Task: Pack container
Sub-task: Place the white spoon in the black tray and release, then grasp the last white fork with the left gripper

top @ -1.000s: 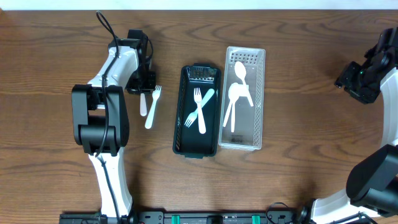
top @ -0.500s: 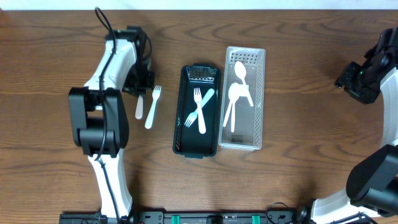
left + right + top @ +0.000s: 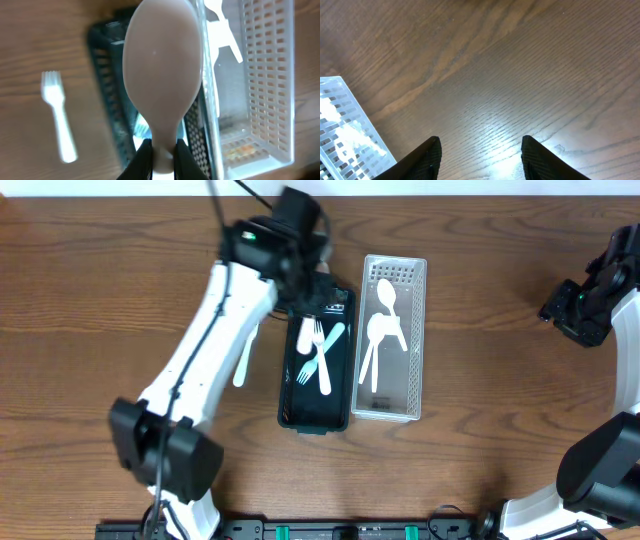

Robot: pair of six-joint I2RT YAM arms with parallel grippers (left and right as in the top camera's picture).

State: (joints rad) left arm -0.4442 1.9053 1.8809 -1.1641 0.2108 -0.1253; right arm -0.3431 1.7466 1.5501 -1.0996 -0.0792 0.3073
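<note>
My left gripper (image 3: 305, 292) is shut on the handle of a white spoon (image 3: 162, 65) and holds it above the far end of the black basket (image 3: 283, 395). In the left wrist view the fingers (image 3: 162, 157) pinch the handle, and the spoon bowl hangs over the seam between the black basket (image 3: 107, 100) and the clear container (image 3: 265, 85). The clear container (image 3: 418, 330) holds white spoons (image 3: 385, 330). The black basket holds two crossed forks (image 3: 322, 360). A white fork (image 3: 240, 365) lies on the table left of the basket. My right gripper (image 3: 480, 160) is open and empty at the far right.
The left arm reaches diagonally across the table from the near left to the basket. The right arm (image 3: 580, 305) hovers over bare wood, with a corner of the clear container (image 3: 345, 125) at its left.
My left gripper has lifted the spoon from the table beside the loose fork. It has swung right with it to above the far end of the black basket. The right arm has not moved.
</note>
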